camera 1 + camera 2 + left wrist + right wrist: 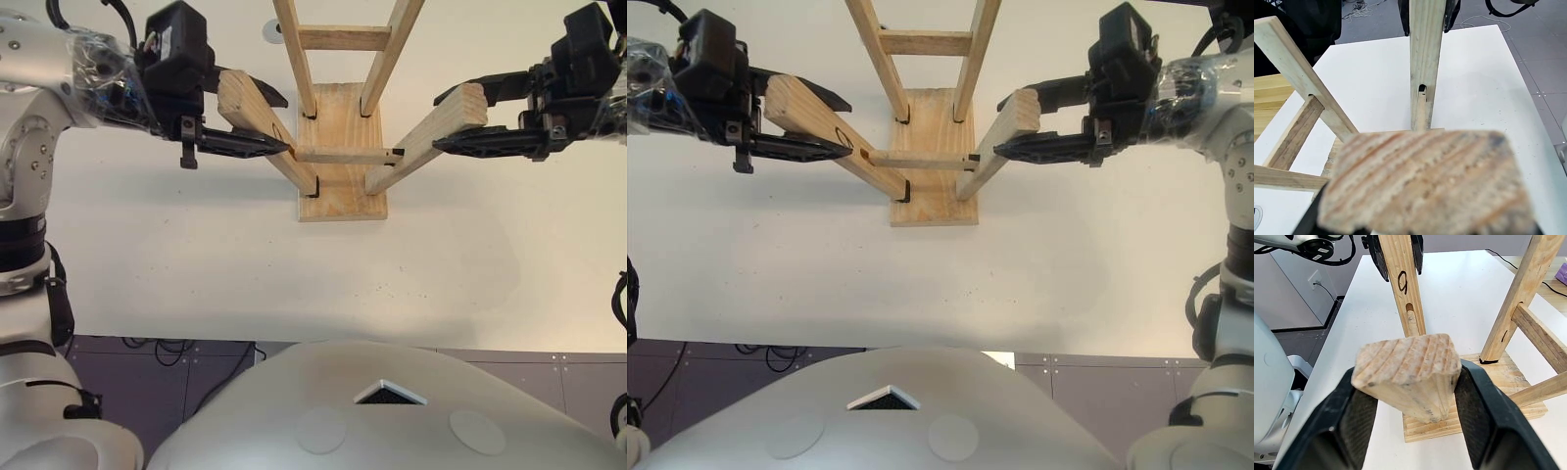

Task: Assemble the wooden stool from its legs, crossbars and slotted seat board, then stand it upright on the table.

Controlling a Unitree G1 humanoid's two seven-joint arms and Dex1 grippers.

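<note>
1. My left fingers (245,144) are clamped on the top end of the near-left leg (257,116), with one finger pressed against each side of the wood.
2. My right fingers (480,145) are clamped the same way on the top end of the near-right leg (416,152).
3. The seat board (343,204) lies flat on the white bench (196,255), between my two arms. The stool is upside down, with its four legs rising from the seat board's corners.
4. The two legs I hold lean outward from the seat board, and their lower ends sit at its two near corners.
5. The near crossbar (343,155) runs between these two legs, just above the seat board, with each end in a leg's hole.
6. The far-left leg (299,59) and the far-right leg (387,49) rise from the seat board's far corners. The far crossbar (343,37) joins them higher up.
</note>
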